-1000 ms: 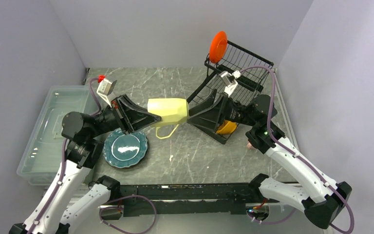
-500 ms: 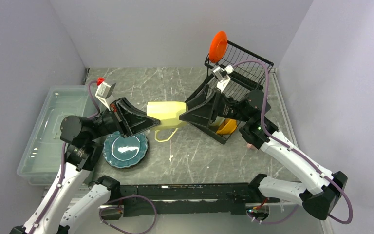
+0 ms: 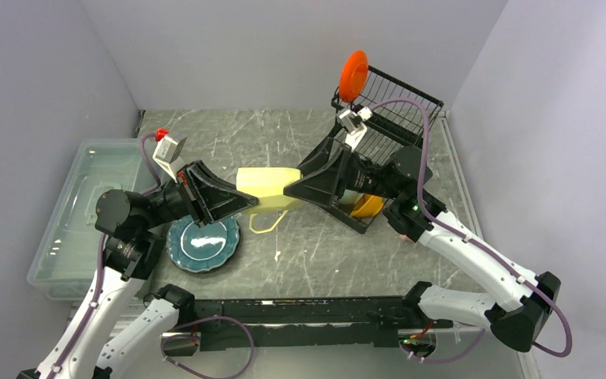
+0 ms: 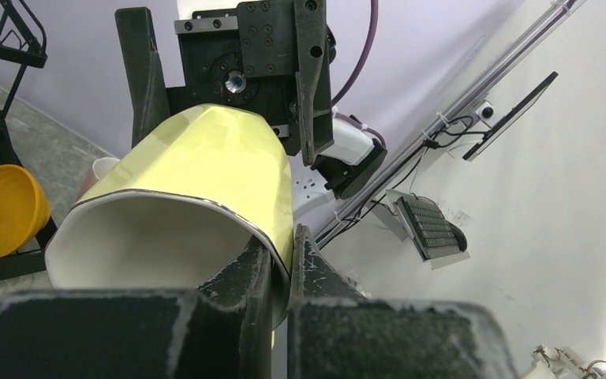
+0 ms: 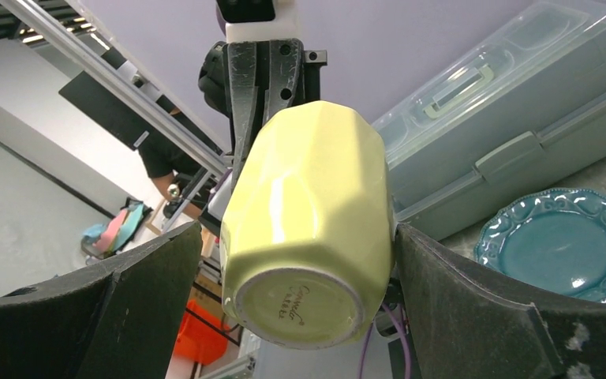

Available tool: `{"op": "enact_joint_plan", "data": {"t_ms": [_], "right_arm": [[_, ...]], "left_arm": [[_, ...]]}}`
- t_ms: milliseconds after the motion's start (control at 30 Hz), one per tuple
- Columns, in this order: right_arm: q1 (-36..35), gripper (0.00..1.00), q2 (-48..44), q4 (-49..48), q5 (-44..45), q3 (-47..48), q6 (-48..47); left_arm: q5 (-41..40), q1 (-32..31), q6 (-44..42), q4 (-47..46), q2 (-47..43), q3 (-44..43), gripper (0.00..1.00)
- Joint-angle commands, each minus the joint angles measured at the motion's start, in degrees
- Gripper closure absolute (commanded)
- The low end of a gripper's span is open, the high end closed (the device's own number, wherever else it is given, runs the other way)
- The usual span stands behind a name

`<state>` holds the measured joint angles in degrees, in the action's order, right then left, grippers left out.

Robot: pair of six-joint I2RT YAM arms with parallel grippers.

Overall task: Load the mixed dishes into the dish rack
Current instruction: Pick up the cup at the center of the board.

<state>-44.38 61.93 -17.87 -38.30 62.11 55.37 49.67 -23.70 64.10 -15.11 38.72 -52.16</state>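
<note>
Yellow mug (image 3: 267, 183) in L jaws, midair

Mug (image 3: 267, 181) hangs between plate (image 3: 203, 243), left, and dish rack (image 3: 401, 118), right.

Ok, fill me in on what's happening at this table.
It looks like a mid-air handover of the pale yellow mug. The left gripper is shut on the mug's rim, holding it sideways. The right gripper is open, its fingers flanking the base end, not yet clamped. A teal plate lies on the table below. The dish rack already has a small orange-red plate up top and an orange-yellow bowl lower down.
</note>
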Motion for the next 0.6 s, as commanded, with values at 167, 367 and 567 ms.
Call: {"op": "enact_joint_plan", "data": {"t_ms": [167,367,567], "right_arm": [[-1.9,0.06,-0.1,-2.0,1.0,1.9,-1.4],[-2.5,0.06,0.4,-1.9,1.2,2.1,-1.6],[-2.9,0.06,1.4,-0.9,1.6,2.6,-2.3]], "left_arm": [[-1.5,-0.2,-1.0,-5.4,-0.3,-2.5,1.00],[-1.4,-0.2,-0.6,-6.2,0.3,-2.7,1.00],[-1.2,-0.1,-0.5,-6.6,0.7,-3.0,1.00]]}}
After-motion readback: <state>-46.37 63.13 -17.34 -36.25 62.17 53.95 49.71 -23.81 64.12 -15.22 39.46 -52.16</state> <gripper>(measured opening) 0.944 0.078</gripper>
